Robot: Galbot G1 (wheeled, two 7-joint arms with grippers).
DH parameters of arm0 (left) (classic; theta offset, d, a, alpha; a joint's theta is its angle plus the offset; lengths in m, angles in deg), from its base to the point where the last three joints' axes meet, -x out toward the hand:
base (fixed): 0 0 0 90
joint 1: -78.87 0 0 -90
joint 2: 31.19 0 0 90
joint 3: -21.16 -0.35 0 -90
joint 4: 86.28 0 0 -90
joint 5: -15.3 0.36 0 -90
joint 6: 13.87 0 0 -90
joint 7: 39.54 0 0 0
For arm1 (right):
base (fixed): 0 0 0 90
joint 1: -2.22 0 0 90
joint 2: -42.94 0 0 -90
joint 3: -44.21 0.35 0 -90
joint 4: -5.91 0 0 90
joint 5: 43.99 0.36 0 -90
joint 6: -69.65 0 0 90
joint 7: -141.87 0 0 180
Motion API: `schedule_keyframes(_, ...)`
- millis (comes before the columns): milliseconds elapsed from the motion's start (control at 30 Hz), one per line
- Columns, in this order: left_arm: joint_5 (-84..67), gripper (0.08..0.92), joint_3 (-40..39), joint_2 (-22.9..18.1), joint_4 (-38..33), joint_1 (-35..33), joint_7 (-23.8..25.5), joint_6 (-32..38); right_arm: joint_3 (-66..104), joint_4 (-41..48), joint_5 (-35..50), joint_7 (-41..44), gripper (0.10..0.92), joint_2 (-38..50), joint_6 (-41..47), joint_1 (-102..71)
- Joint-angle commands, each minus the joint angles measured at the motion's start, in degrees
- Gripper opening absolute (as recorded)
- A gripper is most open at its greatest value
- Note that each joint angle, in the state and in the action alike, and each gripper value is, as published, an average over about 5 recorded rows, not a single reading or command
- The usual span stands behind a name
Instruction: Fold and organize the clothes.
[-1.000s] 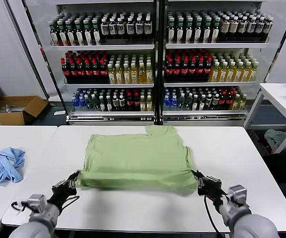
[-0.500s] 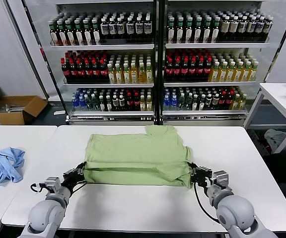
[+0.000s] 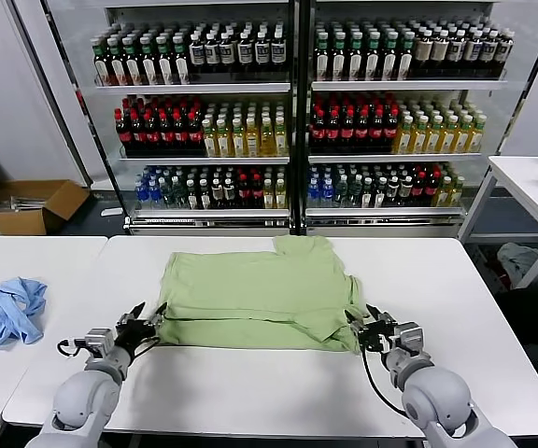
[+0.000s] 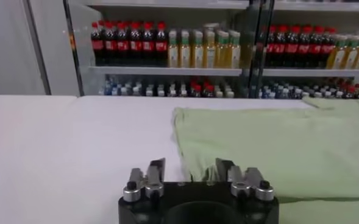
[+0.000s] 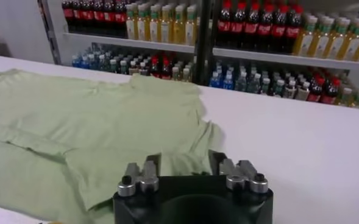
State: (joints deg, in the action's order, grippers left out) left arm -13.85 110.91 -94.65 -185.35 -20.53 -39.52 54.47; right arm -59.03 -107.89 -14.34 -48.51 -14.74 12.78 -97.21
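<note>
The light green shirt (image 3: 255, 294) lies folded flat on the white table (image 3: 250, 383), its near edge doubled back. My left gripper (image 3: 144, 320) is open at the shirt's near left corner, low over the table. In the left wrist view the left gripper (image 4: 190, 173) stands wide apart with the shirt's edge (image 4: 277, 152) just ahead. My right gripper (image 3: 366, 326) is open at the near right corner. In the right wrist view the right gripper (image 5: 184, 163) is spread over the shirt's folded corner (image 5: 94, 134). The collar and chest print are hidden.
A crumpled light blue garment (image 3: 7, 311) lies on the neighbouring table at the left. Glass-door coolers full of bottles (image 3: 288, 112) stand behind the table. A cardboard box (image 3: 35, 205) sits on the floor at the far left, and another table (image 3: 530, 187) at the right.
Both grippers carried the shirt's near edge away from me, lowered it onto the shirt and opened. The lifted fold now lies flat.
</note>
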Motion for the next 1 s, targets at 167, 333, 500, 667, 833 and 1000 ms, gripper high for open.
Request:
schedule_keyframes(167, -0.59, 0.789, 0.27, -0.21, -6.44, -8.17, -0.49, -4.01, 0.24, -3.24, -0.44, -0.55, 0.815, 0.05, -0.04, -6.36)
schedule_keyframes(333, 2.36, 0.818, 0.46, -0.07, -5.23, -7.81, -2.40, -7.34, -0.42, -2.19, 1.89, -2.91, 0.802, -0.74, -0.11, -6.19)
schedule_keyframes(500, 2.66, 0.723, 0.32, -0.53, -5.46, -7.69, -2.98, -8.03, -0.65, -1.36, 3.64, -2.93, 0.688, -0.82, -0.66, -5.37)
schedule_keyframes(667, 3.45, 0.576, -0.20, -1.13, -5.36, -7.63, -3.10, -8.31, -1.15, -0.30, 3.57, -2.36, 0.533, -1.35, -1.28, -4.73)
schedule_keyframes(833, 3.86, 0.437, -0.40, -1.37, -5.13, -7.52, -3.16, -8.12, -1.15, 0.08, 3.19, -1.58, 0.385, -1.48, -1.63, -4.66)
schedule_keyframes(1000, 3.67, 0.290, -0.20, -1.38, -6.38, -9.00, -2.99, -7.60, -0.56, -1.76, 3.10, -1.04, 0.247, -0.86, -1.41, -5.50)
